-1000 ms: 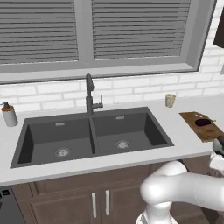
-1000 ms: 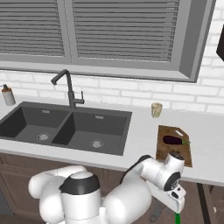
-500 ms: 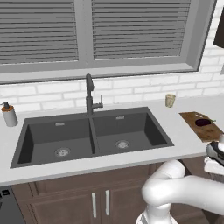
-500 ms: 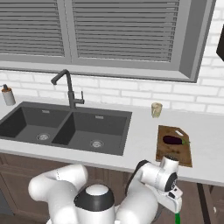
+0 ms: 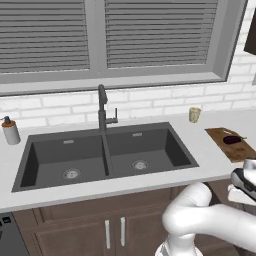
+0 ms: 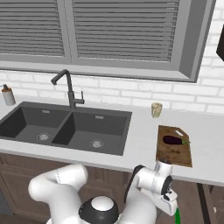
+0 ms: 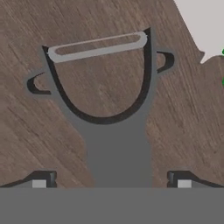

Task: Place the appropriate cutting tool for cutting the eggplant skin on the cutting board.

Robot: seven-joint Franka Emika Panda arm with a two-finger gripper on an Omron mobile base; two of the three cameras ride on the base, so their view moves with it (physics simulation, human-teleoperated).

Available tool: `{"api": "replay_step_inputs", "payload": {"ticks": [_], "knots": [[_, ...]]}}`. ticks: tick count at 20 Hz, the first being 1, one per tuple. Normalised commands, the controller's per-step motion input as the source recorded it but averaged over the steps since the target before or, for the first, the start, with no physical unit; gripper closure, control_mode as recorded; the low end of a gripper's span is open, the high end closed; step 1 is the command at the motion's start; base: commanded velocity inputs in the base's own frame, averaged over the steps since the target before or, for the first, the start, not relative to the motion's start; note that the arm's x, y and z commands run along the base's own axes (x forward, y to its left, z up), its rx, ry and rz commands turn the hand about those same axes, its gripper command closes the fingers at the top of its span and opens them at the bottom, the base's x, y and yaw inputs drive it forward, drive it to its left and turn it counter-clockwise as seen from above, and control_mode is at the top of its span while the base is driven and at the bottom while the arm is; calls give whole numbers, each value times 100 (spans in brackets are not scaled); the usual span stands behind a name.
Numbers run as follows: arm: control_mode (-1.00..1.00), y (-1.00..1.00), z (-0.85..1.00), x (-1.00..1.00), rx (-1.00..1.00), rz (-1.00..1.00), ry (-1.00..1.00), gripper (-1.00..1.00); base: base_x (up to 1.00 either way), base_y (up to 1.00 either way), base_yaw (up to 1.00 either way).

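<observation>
A dark grey Y-shaped peeler [image 7: 103, 87] with a pale blade lies flat on brown wood grain, handle toward me. My gripper [image 7: 111, 181] is open, one fingertip [image 7: 43, 179] on each side of the handle with a gap to it. In the base views the hand [image 6: 168, 202] hangs below the counter's front edge, right of the sink. Up on the counter, the brown cutting board [image 6: 175, 155] [image 5: 242, 150] carries the small dark eggplant [image 6: 173, 140] [image 5: 231, 140].
A double black sink [image 5: 50, 155] [image 6: 26, 122] with a tall faucet [image 5: 103, 107] takes up the counter's left. A small cup [image 6: 156, 109] stands behind the board, a soap bottle [image 5: 10, 131] at far left. Something green [image 6: 177, 216] shows by the hand.
The hand has sunk lower in front of the counter edge over the last second. The board, eggplant and cup have not moved.
</observation>
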Motion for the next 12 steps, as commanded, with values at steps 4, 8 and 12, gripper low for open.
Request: {"api": "replay_step_inputs", "payload": {"ticks": [4,8,12], "knots": [[-100,0,-27,0,0,0,0,-100,0,0,0],[-100,0,-32,0,0,0,1,-100,0,0,0],[-100,0,-46,0,0,0,3,100,0,0,0]]}}
